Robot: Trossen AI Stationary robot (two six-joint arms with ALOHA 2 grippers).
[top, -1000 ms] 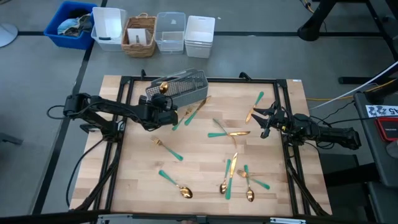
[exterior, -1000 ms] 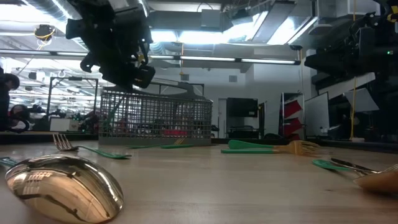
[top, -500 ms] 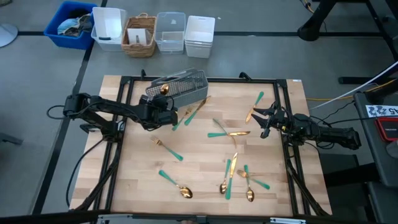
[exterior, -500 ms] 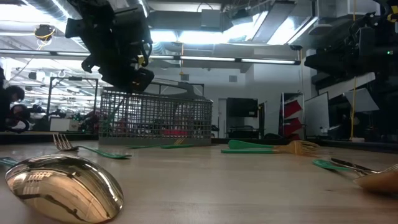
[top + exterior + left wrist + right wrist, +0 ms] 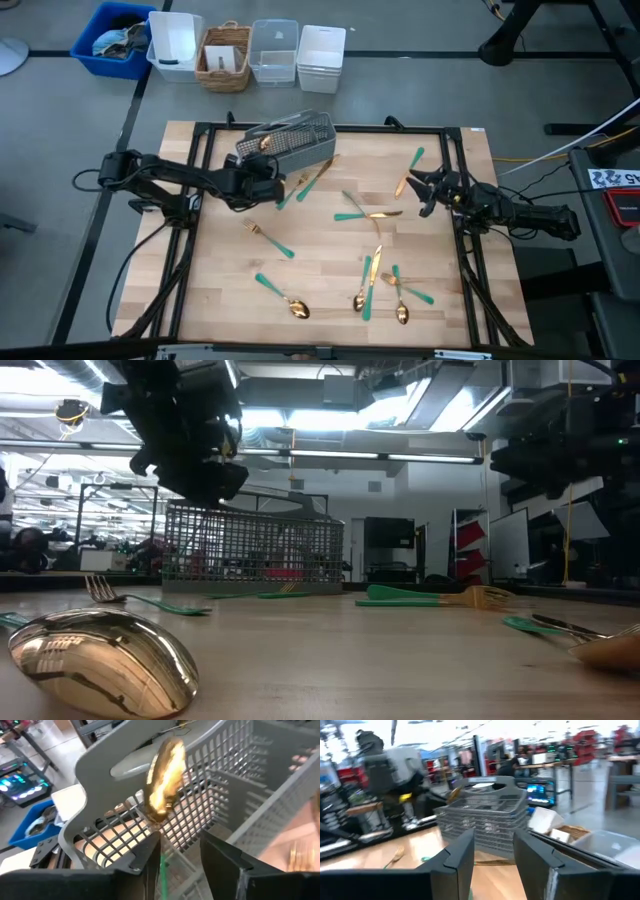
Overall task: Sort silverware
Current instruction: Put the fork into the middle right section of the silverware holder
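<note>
A grey mesh caddy (image 5: 292, 142) stands at the far left of the wooden board (image 5: 320, 250). My left gripper (image 5: 268, 182) hovers open at its near side. A spoon with a gold head (image 5: 165, 775) and a teal handle (image 5: 161, 870) stands up between the fingers, its head over the caddy's rim. More silverware lies flat on the board: a fork (image 5: 268, 238), a spoon (image 5: 285, 297), a knife (image 5: 372, 268) and several others. My right gripper (image 5: 420, 190) waits open at the board's right side, with nothing between its fingers. My left gripper has its fingers apart around the spoon's teal handle (image 5: 161, 870), which runs close along the inner side of one finger (image 5: 147, 860). Whether that finger touches the handle I cannot tell. The spoon stands tilted, head up, against the caddy's wall.
Beyond the table's far edge stand a blue bin (image 5: 112, 38), a white bin (image 5: 175, 45), a wicker basket (image 5: 225, 58), a clear bin (image 5: 274, 52) and another white bin (image 5: 321, 58). A black frame (image 5: 200, 130) borders the board.
My right gripper has rolled a little about its own line without leaving its place. The spoon's gold head stays at the caddy's rim.
</note>
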